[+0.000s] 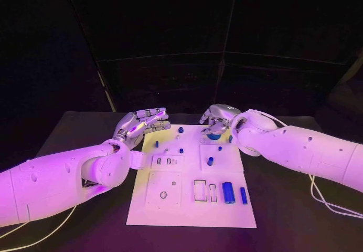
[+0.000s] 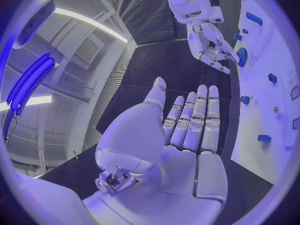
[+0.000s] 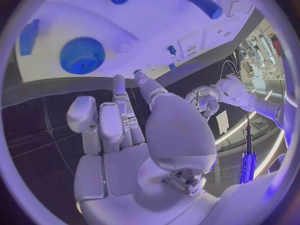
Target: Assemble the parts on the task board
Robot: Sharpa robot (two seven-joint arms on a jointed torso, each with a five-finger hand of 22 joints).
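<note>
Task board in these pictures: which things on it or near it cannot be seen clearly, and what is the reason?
- Blue gear: in the head view the right hand covers most of it.
- Task board: the left wrist view cuts it off at the circle's rim.
- Small blue parts at the board's far end: too small in the head view to tell their shapes.
- Left hand: its palm side is turned away in the head view.

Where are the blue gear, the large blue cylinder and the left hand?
blue gear [image 3: 82, 55]: right wrist view, centre of its toothed face.
large blue cylinder [image 1: 227, 192]: head view, middle of its side.
left hand [image 1: 140, 125]: head view, middle of the hand.
</note>
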